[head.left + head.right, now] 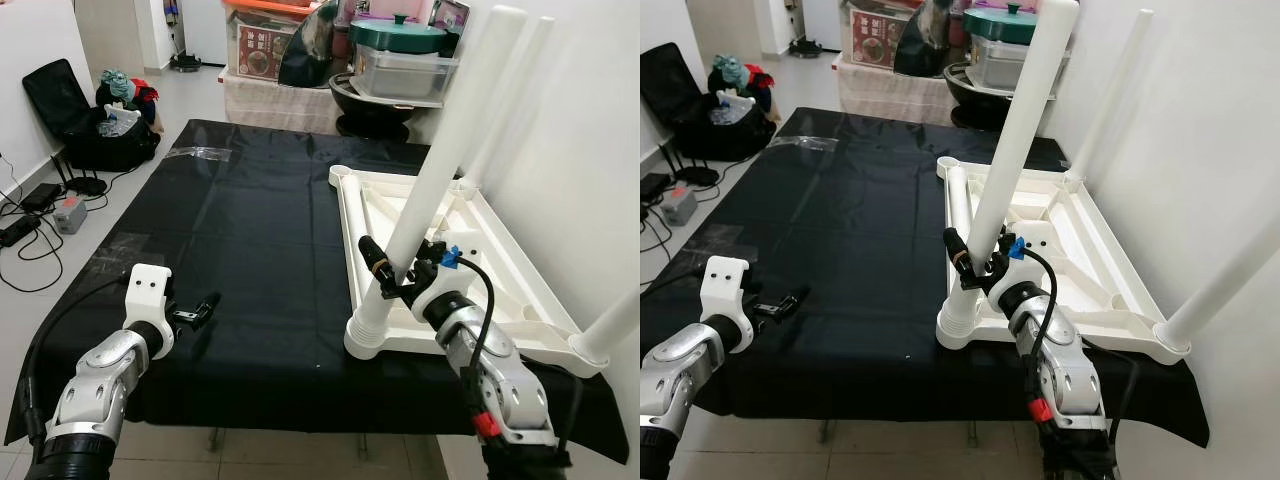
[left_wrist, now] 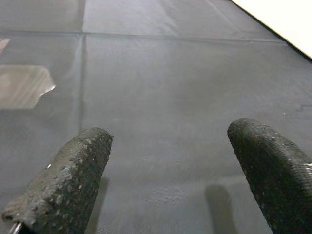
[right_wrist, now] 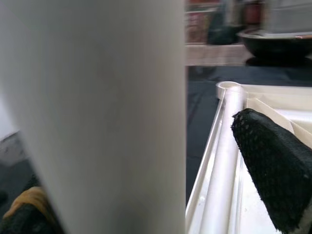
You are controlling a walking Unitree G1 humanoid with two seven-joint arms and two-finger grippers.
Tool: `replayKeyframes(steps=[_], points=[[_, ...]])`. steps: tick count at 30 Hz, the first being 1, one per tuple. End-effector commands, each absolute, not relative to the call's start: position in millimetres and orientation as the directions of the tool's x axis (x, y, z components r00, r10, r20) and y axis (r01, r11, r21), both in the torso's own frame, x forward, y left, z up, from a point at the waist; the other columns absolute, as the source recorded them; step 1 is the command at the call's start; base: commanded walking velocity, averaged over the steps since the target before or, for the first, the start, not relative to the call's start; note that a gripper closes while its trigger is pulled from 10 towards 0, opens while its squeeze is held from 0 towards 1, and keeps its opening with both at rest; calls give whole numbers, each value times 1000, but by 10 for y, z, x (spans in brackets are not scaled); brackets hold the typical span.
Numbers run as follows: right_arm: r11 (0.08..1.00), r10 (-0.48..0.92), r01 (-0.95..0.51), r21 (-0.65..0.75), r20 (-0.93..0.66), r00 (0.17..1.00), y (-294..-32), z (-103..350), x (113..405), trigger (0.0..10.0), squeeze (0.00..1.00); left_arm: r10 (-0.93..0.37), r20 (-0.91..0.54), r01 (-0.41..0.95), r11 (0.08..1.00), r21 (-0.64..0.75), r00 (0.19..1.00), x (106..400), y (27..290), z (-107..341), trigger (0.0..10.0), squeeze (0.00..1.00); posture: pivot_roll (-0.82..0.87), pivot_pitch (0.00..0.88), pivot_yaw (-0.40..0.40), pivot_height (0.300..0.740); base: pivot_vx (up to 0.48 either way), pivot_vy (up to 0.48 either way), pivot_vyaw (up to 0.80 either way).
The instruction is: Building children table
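My right gripper [image 1: 395, 272] is open around the white leg [image 1: 445, 165] just above the near-left corner socket [image 1: 366, 335] of the upturned tabletop [image 1: 520, 275], which lies on the black sheet [image 1: 240, 240]. The leg's long axis runs up and away from me, leaning toward the wall rather than standing true in its socket. My left gripper [image 1: 205, 307] rests well apart over bare sheet, fingers [image 2: 80, 170] spread and empty. The right arm is the one placed to straighten it.
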State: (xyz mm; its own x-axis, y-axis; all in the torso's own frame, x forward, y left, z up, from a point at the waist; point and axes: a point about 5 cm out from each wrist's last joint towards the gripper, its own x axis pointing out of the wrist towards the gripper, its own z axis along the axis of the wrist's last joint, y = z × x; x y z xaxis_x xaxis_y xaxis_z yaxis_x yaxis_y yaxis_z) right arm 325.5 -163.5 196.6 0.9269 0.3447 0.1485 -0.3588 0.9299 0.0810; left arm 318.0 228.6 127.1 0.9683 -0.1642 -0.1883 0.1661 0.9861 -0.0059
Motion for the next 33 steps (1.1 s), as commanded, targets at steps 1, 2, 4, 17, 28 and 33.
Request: replayKeyframes(steps=[1,2,4,17,28,33], points=[[946,310,-321,49,156,938,-1825,1994,3317,10000,1000,-164,-192,167,986,3,968,3173,2305,1259,10000,0,142,0,-139,740,0,0,0],[946,310,-321,49,156,938,-1825,1994,3317,10000,1000,-164,-192,167,986,3,968,3173,2305,1259,10000,0,142,0,-139,740,0,0,0],[942,322,-332,38,164,933,-1837,2022,3332,10000,1000,-163,-192,166,986,3,968,3171,2309,1260,10000,0,142,0,-139,740,0,0,0],[798,584,-601,37,195,788,-1672,2094,3265,10000,1000,-173,-192,176,984,2,966,3160,2312,1252,10000,0,151,0,-141,740,0,0,0],[747,655,-665,13,159,738,-1719,2065,3412,10000,933,-179,-195,184,983,4,964,3152,2311,1249,10000,0,156,0,-145,740,0,0,0],[741,663,-671,11,148,734,-1733,2068,3499,10000,0,-176,-194,181,984,6,965,3144,2319,1249,10000,0,166,0,-153,740,0,0,0]])
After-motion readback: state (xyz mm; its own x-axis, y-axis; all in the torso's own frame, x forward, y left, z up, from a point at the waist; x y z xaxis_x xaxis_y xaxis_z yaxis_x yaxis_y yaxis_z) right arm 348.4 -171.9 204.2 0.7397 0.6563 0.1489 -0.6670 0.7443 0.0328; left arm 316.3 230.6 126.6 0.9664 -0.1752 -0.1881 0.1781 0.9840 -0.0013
